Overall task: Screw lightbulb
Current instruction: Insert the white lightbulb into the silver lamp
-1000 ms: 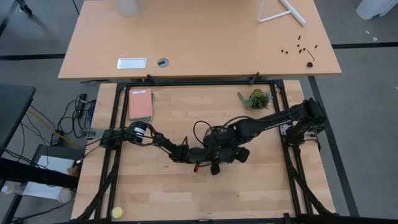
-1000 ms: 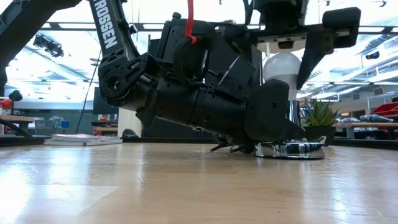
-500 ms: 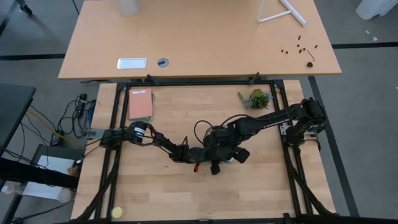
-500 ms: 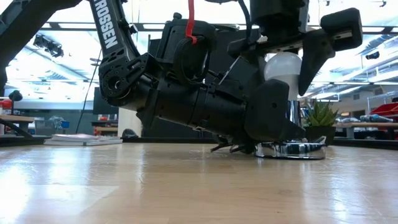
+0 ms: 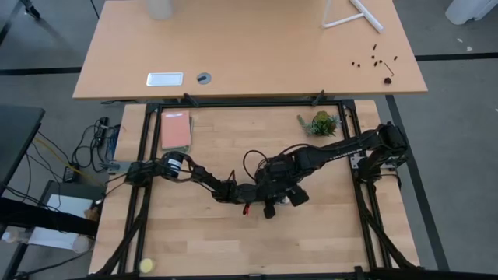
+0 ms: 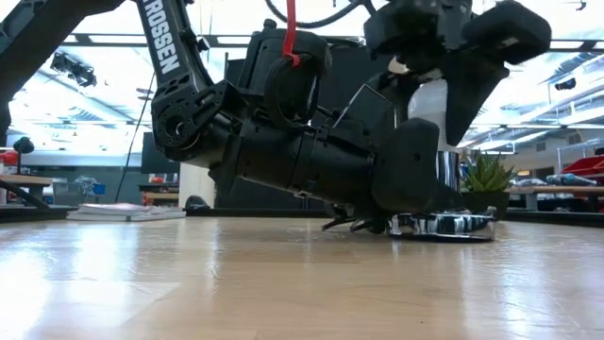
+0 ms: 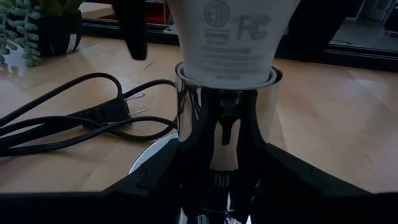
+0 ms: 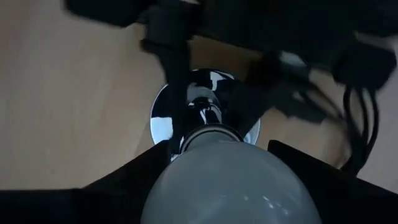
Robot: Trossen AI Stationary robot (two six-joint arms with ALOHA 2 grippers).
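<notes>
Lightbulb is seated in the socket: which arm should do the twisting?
Right. Its claw sits over the lightbulb from above, fingers either side. The left claw is down low, clamped on the chrome socket stem, bracing it.

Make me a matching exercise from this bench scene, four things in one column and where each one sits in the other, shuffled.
Things
1. white pear-shaped lightbulb
2. shiny chrome socket stem
3. black power cord
4. small green potted plant

Places
A. lying looped on the wooden table
B. between the left claw's fingers
C. at the table's far right corner
D. standing in the socket's top, right claw around it

Pairs: 1-D, 2-B, 3-A, 4-C
</notes>
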